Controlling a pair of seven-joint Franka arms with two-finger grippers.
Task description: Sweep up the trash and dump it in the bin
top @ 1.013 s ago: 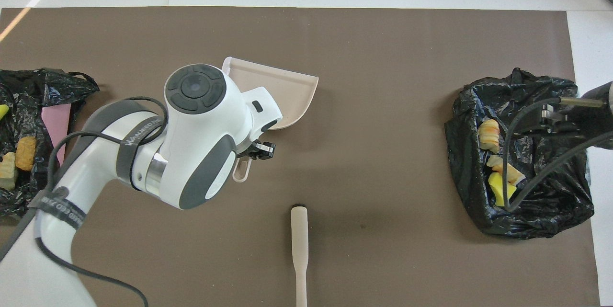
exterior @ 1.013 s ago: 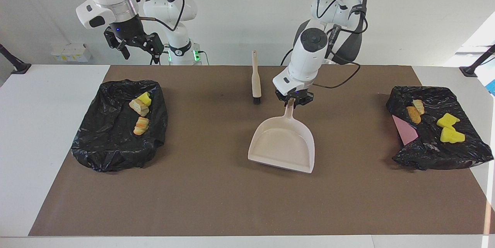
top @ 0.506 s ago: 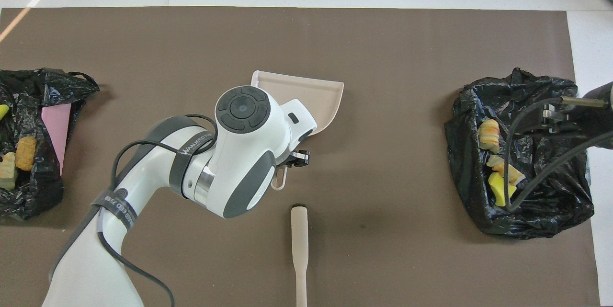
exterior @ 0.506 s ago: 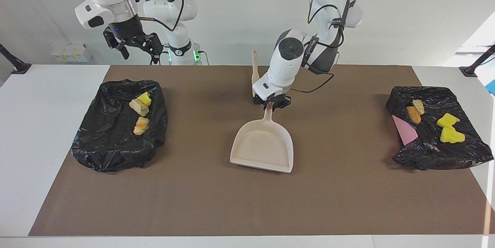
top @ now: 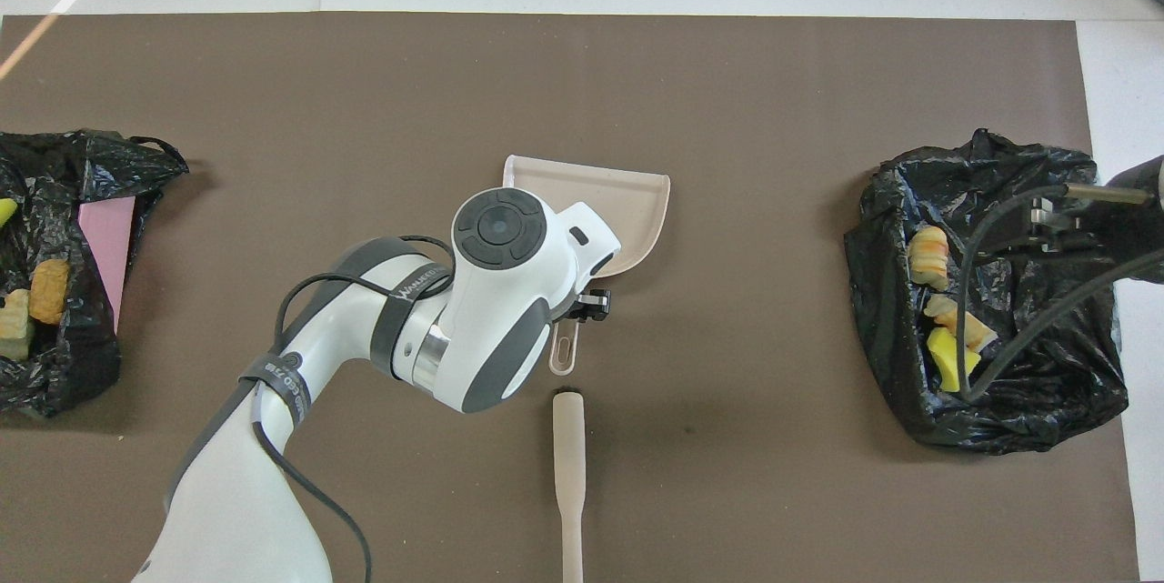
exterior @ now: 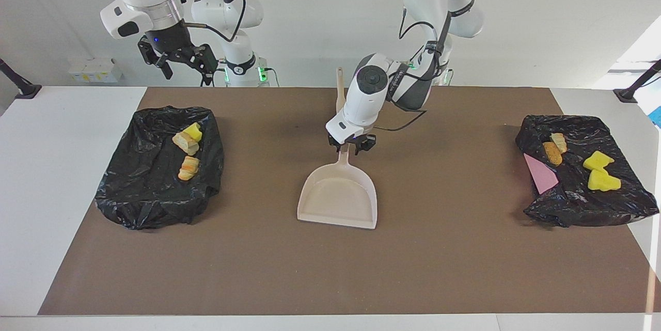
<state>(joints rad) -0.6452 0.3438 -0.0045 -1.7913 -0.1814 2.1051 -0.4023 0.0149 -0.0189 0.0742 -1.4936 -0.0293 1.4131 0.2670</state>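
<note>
dustpan (exterior: 338, 196): smooth beige plastic, slight sheen
brush (top: 568, 465): matching beige plastic handle, dark bristles
bin bags (exterior: 155, 196): crinkled glossy black plastic film
mat (exterior: 330, 269): matt brown, perhaps felt
yellow scraps (exterior: 601, 178): spongy foam

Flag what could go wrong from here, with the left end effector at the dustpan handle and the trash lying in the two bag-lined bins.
1. The left end effector sits at the handle of the dustpan, and the brush lies close by, nearer to the robots. Pulling away could drag the pan or knock the brush.
2. The yellow chunks lie down in the bag-lined bin at the left arm's end, so they are unlikely to roll out.
</note>
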